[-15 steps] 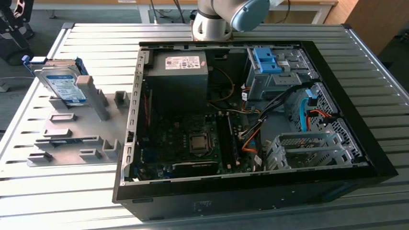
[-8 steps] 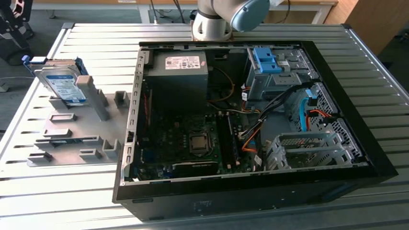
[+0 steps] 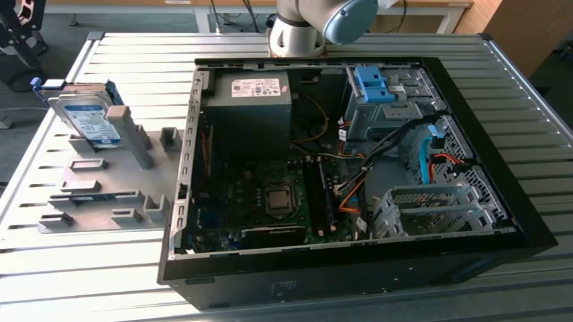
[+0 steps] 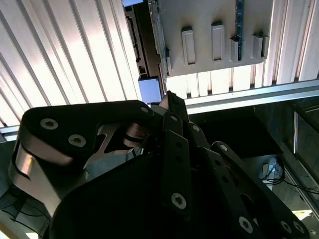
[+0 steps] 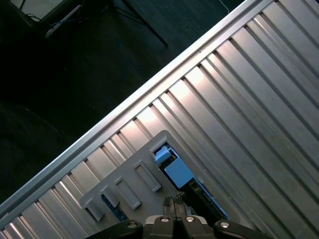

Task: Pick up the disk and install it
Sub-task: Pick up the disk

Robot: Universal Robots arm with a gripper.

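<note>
Disk (image 3: 88, 119): upright in grey rack (image 3: 98, 194), near table (image 3: 90, 268) corner. Gripper (image 5: 172, 201): jaws closed together, holding nothing, above the disk.

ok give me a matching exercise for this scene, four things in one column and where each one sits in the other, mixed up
Things
1. disk
2. power supply
3. blue bracket
4. perforated metal cage

Places
A. inside the case, near corner on the exterior view's right
B. standing on edge in the grey fixture, outside the case
C. on top of the grey drive bay
D. inside the case, far end, against the wall on the exterior view's left

Pairs: 1-B, 2-D, 3-C, 4-A
</note>
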